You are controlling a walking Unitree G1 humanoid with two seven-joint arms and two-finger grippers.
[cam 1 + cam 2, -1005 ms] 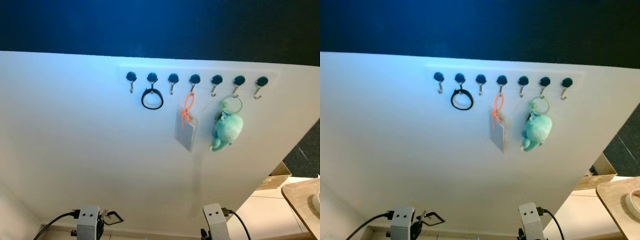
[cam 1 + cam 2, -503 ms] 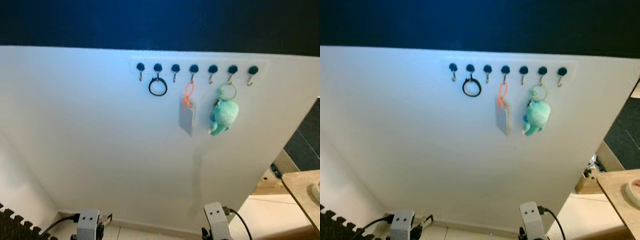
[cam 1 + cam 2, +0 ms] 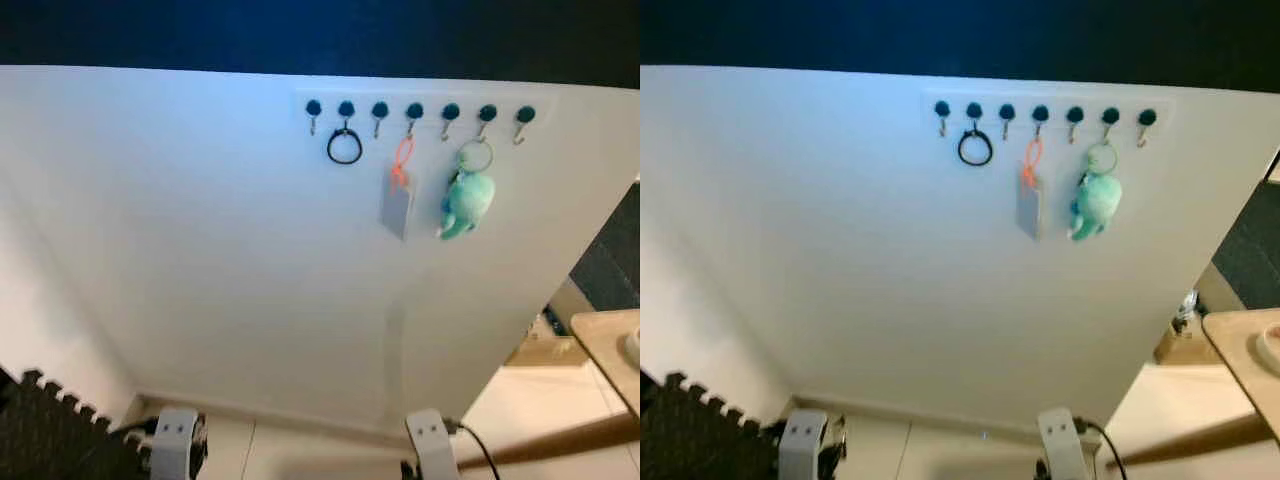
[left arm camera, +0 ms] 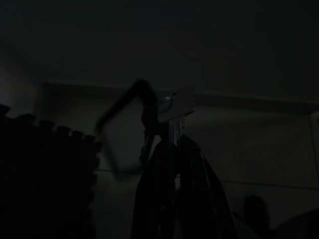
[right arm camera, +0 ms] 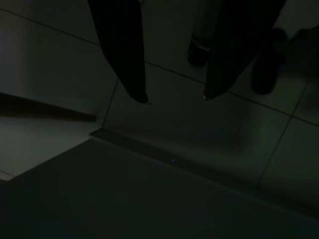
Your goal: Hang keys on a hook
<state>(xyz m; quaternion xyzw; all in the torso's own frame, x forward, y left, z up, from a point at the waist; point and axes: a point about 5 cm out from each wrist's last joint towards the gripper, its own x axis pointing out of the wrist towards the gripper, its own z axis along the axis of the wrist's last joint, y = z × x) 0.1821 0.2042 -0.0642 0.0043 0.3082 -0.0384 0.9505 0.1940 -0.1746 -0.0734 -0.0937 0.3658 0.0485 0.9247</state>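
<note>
A row of several dark-capped hooks [image 3: 415,111] runs along the top of a white wall panel [image 3: 250,260]. A black ring [image 3: 344,147], a card on an orange loop [image 3: 397,205] and a teal plush keychain [image 3: 467,204] hang from three of them. In the dim left wrist view, my left gripper [image 4: 169,137] is shut on a set of keys [image 4: 175,104] with a black loop [image 4: 119,129] sticking out beside them. It hangs low, far below the hooks. My right gripper [image 5: 174,97] is open over the tiled floor, holding nothing.
A black foam mat [image 3: 50,430] with a toothed edge lies at the lower left. A wooden table edge [image 3: 610,350] juts in at the right. Pale floor tiles [image 3: 320,450] run along the base of the panel. My two wrists [image 3: 175,440] sit at the bottom.
The whole view has shifted: the hook row now looks smaller, farther and more to the right, and the floor and foam mat have come into view. The hanging items stay put.
</note>
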